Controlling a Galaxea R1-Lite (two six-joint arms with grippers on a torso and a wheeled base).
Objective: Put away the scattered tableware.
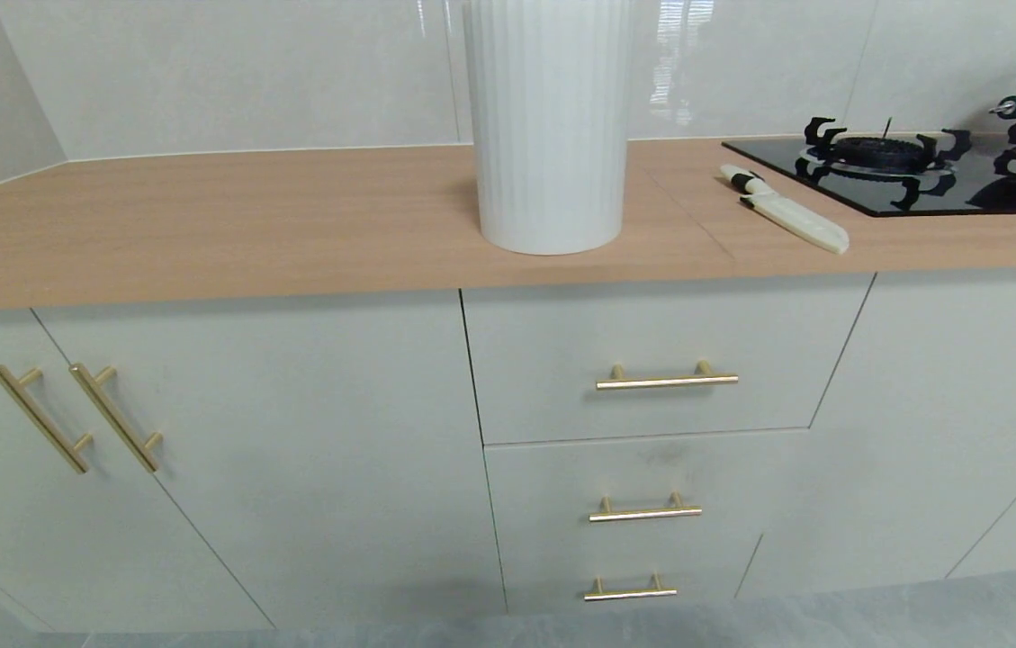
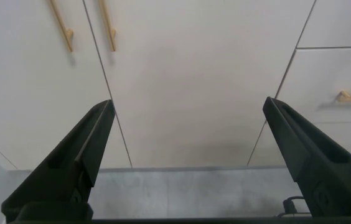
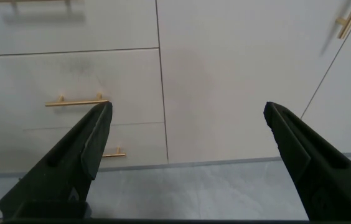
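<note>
Knife [image 1: 785, 208] on worktop [image 1: 202, 225], beside hob [image 1: 921, 184]; long axis diagonal, blade toward front edge, handle toward back. Left gripper [image 2: 188, 102] and right gripper [image 3: 187, 106] spread wide, empty.

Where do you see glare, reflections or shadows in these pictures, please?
Head view: bright glare streaks on the wall tiles beside the white ribbed container, and the glossy hob mirrors its burner grate. Left wrist view: the door handles throw faint shadows. Right wrist view: likewise the drawer handle.
</note>
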